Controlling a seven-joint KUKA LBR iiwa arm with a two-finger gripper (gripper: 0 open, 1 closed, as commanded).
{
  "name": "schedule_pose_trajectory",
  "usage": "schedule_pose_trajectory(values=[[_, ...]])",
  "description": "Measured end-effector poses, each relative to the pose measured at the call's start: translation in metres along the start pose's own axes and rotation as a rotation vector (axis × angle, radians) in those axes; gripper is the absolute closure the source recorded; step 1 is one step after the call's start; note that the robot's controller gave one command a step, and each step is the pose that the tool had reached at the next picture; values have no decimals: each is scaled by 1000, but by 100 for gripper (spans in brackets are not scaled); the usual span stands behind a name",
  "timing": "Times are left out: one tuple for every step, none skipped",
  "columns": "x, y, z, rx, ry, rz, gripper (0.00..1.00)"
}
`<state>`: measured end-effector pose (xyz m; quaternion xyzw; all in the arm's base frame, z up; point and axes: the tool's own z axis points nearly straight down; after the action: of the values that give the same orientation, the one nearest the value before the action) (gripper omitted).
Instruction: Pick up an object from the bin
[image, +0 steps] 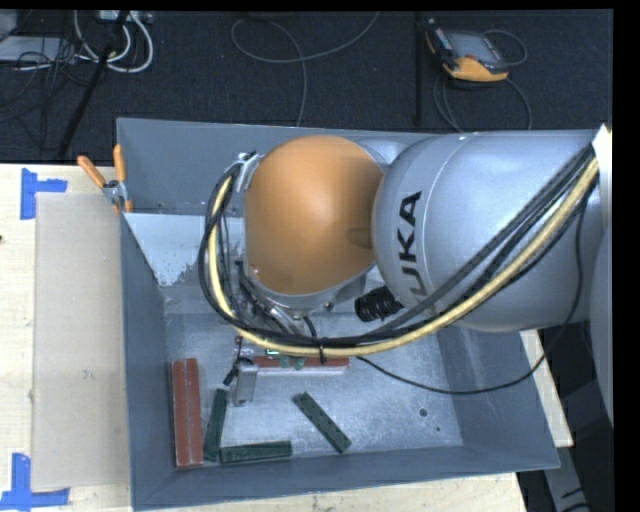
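Red bar (300, 362): flat on the floor of the bin (440, 400), near the middle, lying crosswise and partly hidden beneath the wrist cables. Nearest thing to the gripper (241, 384), whose tip sits just beside the bar's end on the view's left; touching or apart, cannot tell. Hangs low over the floor, pointing down beneath the orange cover (310, 215). Released or clenched: cannot tell, since the wrist blocks the sight. Nothing seen gripped. Probably set at the bar's end because so thin a piece offers only narrow sides to pinch.

Toward the left wall: long red bar (186, 413), with a green bar (215, 425) close alongside and a second green bar (255, 452) running rightward from that green bar's near end. Crowded together, so likely awkward to get around. Off to the right of these, a third green bar (322, 422) slantwise and alone, free on all sides, likely the easier alternative.
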<state>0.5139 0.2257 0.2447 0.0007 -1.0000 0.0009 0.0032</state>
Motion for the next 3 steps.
schedule_pose_trajectory(values=[[32, -57, 174, -3, -24, -433, 0], [12, -162, 145, 3, -9, -608, 0], [15, -164, 146, -1, -4, -257, 0]])
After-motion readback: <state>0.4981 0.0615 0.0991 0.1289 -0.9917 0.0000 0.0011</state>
